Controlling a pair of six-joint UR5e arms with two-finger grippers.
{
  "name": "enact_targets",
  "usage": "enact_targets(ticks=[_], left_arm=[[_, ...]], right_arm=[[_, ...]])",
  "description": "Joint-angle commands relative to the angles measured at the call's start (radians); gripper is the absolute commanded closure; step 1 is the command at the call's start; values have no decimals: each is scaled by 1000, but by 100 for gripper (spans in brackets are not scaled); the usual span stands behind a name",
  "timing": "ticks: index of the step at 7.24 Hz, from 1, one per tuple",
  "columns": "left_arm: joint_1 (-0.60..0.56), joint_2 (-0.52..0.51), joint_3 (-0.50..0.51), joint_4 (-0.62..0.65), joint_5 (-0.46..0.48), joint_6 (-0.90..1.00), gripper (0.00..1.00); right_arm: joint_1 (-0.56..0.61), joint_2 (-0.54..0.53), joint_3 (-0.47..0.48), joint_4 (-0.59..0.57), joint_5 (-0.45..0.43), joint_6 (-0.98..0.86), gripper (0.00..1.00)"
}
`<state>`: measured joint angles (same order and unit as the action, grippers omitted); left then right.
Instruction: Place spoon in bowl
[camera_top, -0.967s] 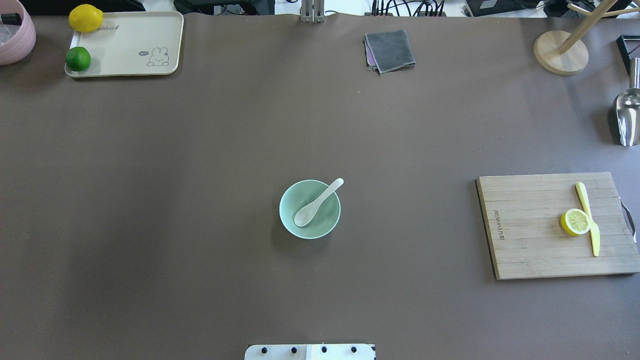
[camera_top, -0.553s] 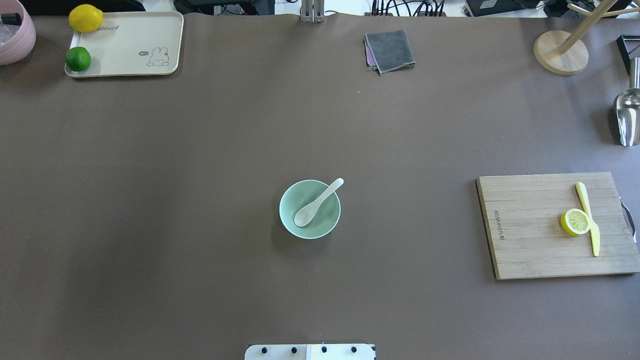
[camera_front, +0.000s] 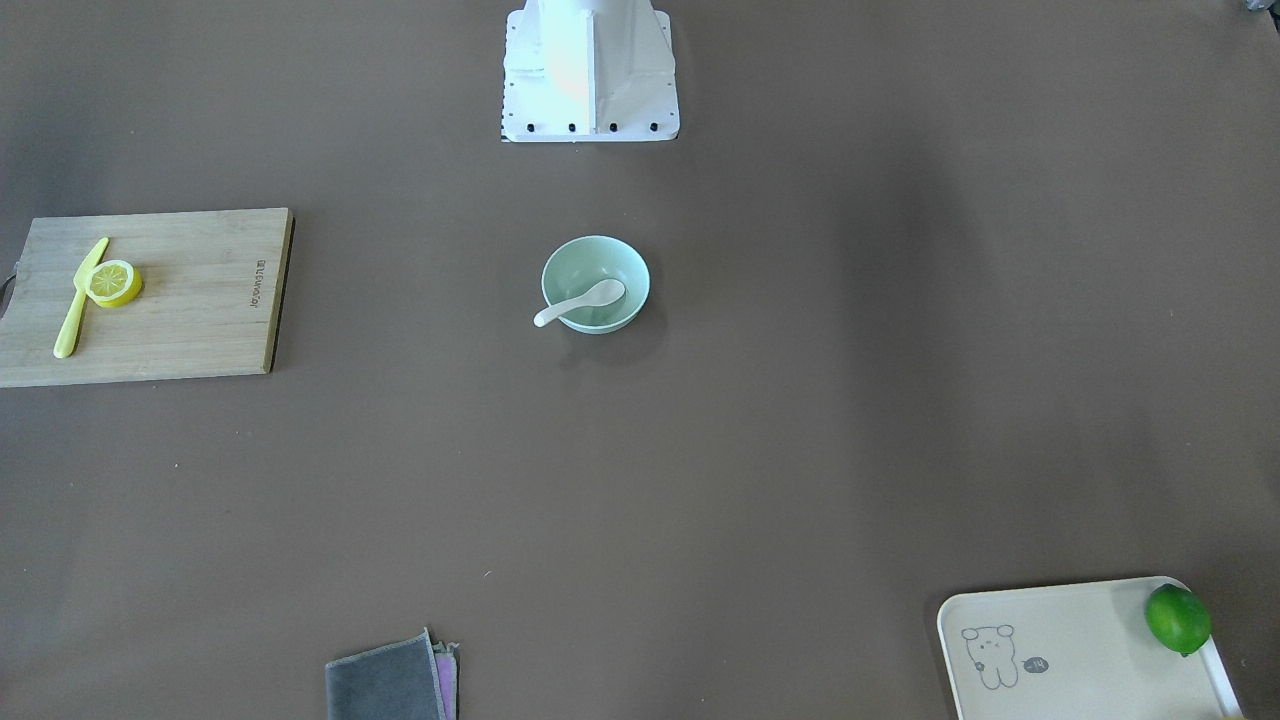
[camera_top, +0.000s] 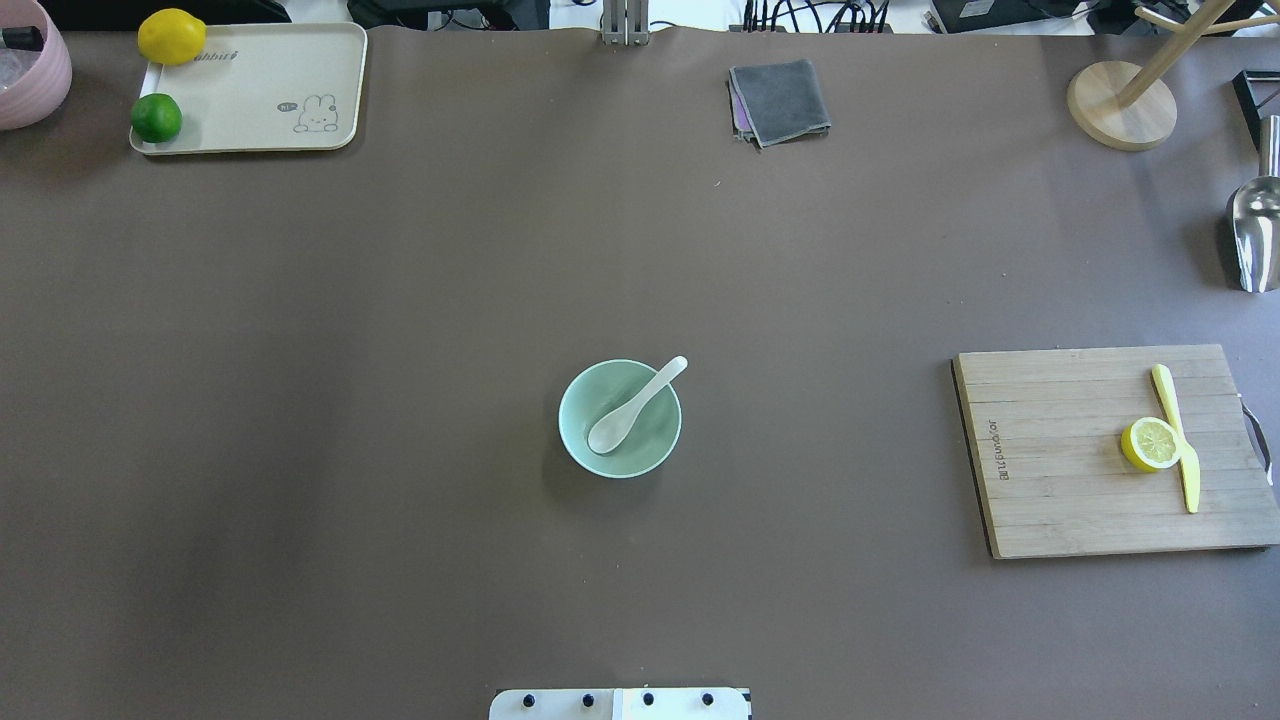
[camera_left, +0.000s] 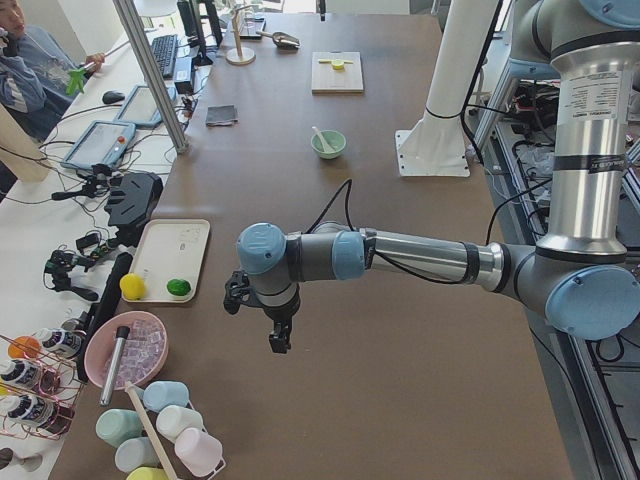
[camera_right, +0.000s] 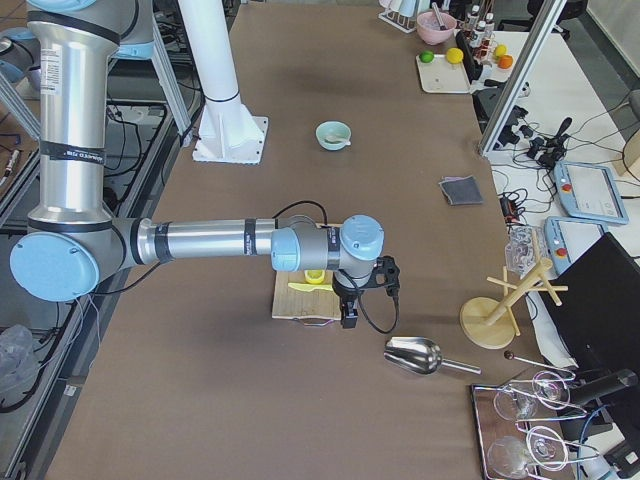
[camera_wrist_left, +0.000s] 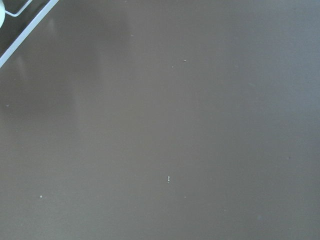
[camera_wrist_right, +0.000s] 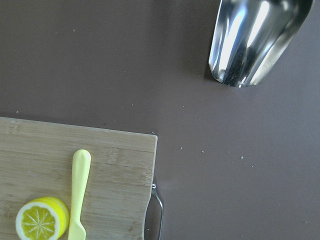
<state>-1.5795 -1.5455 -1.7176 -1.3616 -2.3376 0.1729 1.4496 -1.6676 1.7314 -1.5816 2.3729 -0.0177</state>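
The white spoon (camera_top: 635, 405) lies in the mint-green bowl (camera_top: 655, 442) at the table's middle, scoop inside and handle resting on the rim, pointing to the far right. Both also show in the front view, spoon (camera_front: 580, 303) and bowl (camera_front: 592, 262). Neither gripper is near them. My left gripper (camera_left: 280, 340) hangs over bare table near the left end, seen only in the left side view. My right gripper (camera_right: 347, 318) hangs by the cutting board's outer edge, seen best in the right side view. I cannot tell whether either is open or shut.
A wooden cutting board (camera_top: 1060, 450) with a lemon half (camera_top: 1150, 444) and a yellow knife (camera_top: 1178, 438) lies on the right. A metal scoop (camera_top: 1255, 235), a wooden stand (camera_top: 1120, 105), a grey cloth (camera_top: 780, 100) and a cream tray (camera_top: 260, 90) with a lemon and a lime are further off.
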Motion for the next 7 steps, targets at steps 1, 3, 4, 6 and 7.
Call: enact_targets(ticks=[1, 3, 4, 6, 7], left_arm=[[1, 1, 0, -4, 1, 2, 2], [1, 2, -4, -1, 3, 5, 2], [1, 2, 1, -1, 11, 4, 2], [1, 2, -3, -1, 11, 3, 2], [1, 1, -5, -1, 11, 3, 2]], right_arm=[[0, -1, 5, 0, 11, 1, 0], [0, 0, 8, 2, 11, 2, 0], [0, 0, 13, 3, 11, 4, 0], [0, 0, 13, 3, 9, 4, 0], [0, 2, 13, 5, 8, 4, 0]])
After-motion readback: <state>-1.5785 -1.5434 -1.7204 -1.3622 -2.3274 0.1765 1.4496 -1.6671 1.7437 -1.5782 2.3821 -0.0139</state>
